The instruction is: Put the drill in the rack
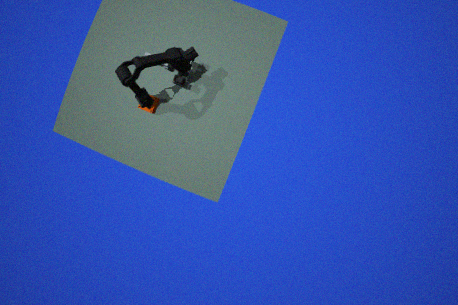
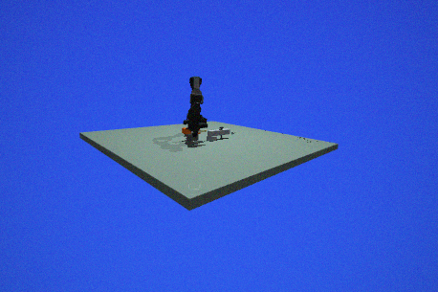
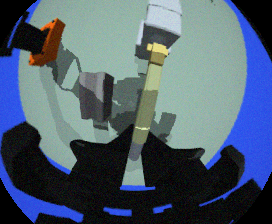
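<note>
Have tool [image 1: 181, 80] [image 2: 194, 133] [image 3: 136, 127] clamped on grey end of yellow drill [image 2: 204, 131] [image 3: 147, 102]. Judge drill probably free of pale block [image 1: 147, 54] [image 2: 218, 132] [image 3: 162, 22]. Keep grip firm and shaft level; clear block, align over likely rack [image 3: 90, 95], lower slowly. Note matt grey-green bench [image 1: 190, 156] [image 2: 201, 168] [image 3: 207, 90], shadowed near arm; beyond, see only plain blue.

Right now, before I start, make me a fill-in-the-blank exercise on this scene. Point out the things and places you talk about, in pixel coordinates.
The arm's base plate [image 1: 155, 103] [image 2: 185, 131] [image 3: 52, 46] is coloured ____. The gripper [image 1: 178, 81] [image 2: 194, 135] [image 3: 136, 127] is closed on the ____. Everything beyond the edges of the tabletop [image 1: 175, 161] [image 2: 215, 168] [image 3: 197, 80] is coloured ____.

Missing words: orange; drill [image 2: 204, 131] [image 3: 146, 102]; blue.
</note>
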You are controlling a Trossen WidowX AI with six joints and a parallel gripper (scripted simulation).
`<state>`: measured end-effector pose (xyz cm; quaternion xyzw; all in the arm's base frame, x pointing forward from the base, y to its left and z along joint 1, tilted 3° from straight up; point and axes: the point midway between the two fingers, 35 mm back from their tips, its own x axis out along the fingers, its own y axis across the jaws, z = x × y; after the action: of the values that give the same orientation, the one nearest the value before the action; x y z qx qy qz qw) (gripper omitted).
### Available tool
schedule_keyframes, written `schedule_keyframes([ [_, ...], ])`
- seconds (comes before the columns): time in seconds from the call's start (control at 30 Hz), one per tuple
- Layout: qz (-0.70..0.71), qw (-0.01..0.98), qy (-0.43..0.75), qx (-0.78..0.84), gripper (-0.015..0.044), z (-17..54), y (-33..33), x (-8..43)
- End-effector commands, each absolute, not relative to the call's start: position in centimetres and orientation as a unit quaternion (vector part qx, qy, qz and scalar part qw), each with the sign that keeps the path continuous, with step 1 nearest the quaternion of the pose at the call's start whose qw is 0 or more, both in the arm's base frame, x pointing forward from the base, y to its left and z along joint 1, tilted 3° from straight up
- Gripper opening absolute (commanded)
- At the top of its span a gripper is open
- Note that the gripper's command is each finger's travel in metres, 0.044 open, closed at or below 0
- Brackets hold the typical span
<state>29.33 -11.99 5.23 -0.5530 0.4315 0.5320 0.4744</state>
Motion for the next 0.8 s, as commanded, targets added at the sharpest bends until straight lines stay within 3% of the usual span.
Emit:
schedule_keyframes([
  [0.0,0.531,0.474,0.43,-0.555,0.0,5.56,-12.0,29.36],
  [0.77,0.531,0.474,0.43,-0.555,0.0,6.45,-11.95,29.23],
])
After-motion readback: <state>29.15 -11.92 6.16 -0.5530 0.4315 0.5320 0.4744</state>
